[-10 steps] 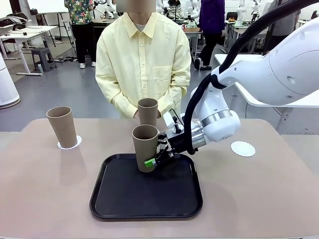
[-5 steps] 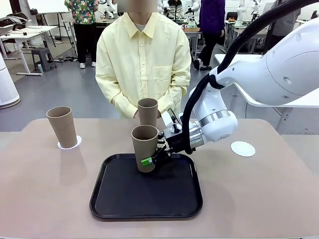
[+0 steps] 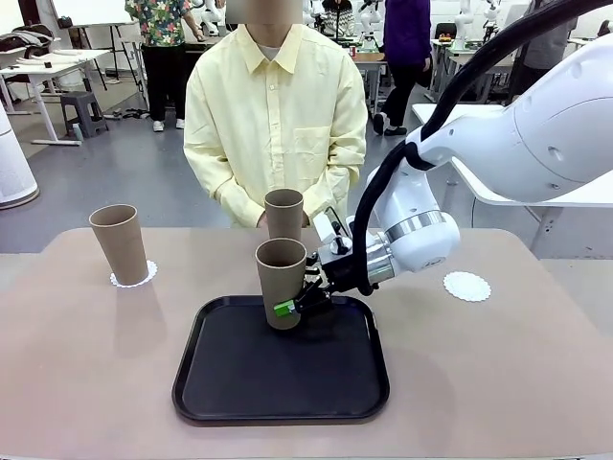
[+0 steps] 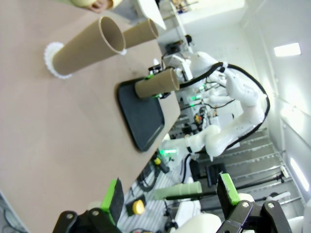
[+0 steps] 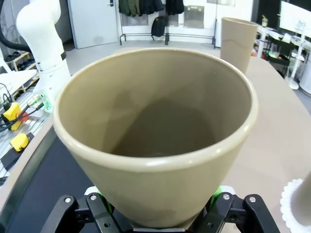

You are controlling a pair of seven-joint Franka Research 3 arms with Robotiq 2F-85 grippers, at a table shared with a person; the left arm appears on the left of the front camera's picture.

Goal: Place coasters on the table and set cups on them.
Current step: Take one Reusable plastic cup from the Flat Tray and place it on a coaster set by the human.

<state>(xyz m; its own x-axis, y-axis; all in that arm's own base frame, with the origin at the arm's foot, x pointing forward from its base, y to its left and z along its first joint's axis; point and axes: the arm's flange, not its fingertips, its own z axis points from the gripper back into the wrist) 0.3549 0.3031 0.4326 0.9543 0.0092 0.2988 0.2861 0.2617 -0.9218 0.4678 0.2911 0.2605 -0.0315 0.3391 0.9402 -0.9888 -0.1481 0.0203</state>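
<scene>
Closed now on the near cup (image 3: 281, 284): a second ago the right end effector (image 3: 292, 306) stood spread beside its lower wall; its green pads now pinch it, and the cup sits slightly higher and further right in the front view. Little else has changed.

Bench (image 3: 498, 383), beige, rounded corners. Black tray (image 3: 283, 374) at the middle of the near edge; the gripped cup stands over the tray's far edge, base at or just off it — cannot tell which. Person in a yellow shirt (image 3: 278, 105) at the far edge.

Second cup (image 3: 283, 213) near the far edge, centre, its base hidden. Third cup (image 3: 120, 243) toward the far left, on a doily coaster (image 3: 133, 278). Bare doily coaster (image 3: 466, 286) toward the far right.

Left end effector (image 4: 170, 201) spread wide, holding nothing, well above the bench.

Step in hand, by my reading: carrying the gripped cup to the bare coaster. Next move calls for a clean lift over the tray rim, kept upright, then a centred set-down.
</scene>
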